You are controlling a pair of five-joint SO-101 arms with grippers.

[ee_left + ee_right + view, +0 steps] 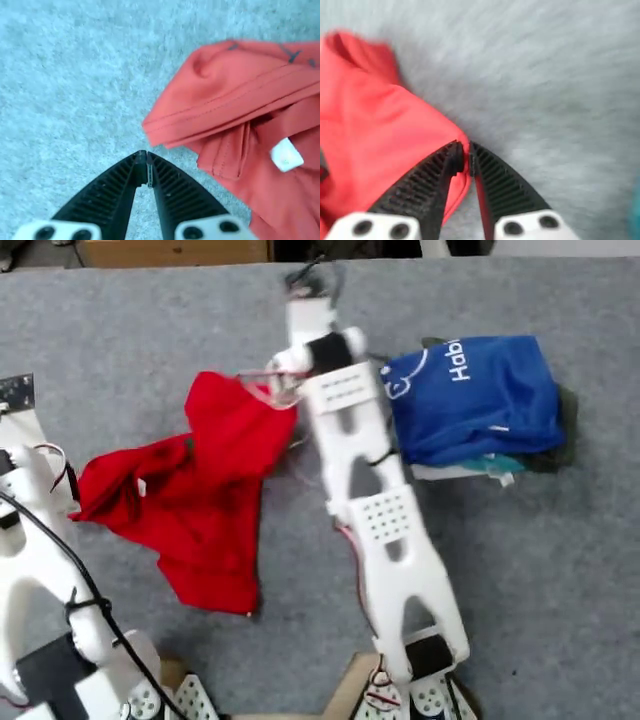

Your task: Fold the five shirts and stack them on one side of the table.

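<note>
A crumpled red shirt lies left of the table's middle. My right gripper is at the shirt's far right corner. In the right wrist view the right gripper is shut, with the edge of the red shirt pinched between its tips. My left gripper is shut on nothing over bare grey cloth, just short of the red shirt, whose hem and white tag show. A folded blue shirt tops a stack on the right side.
The left arm stands at the near left edge with its cables. Under the blue shirt, edges of other folded shirts stick out. A circuit board sits at the left edge. The grey table cloth covers the near right.
</note>
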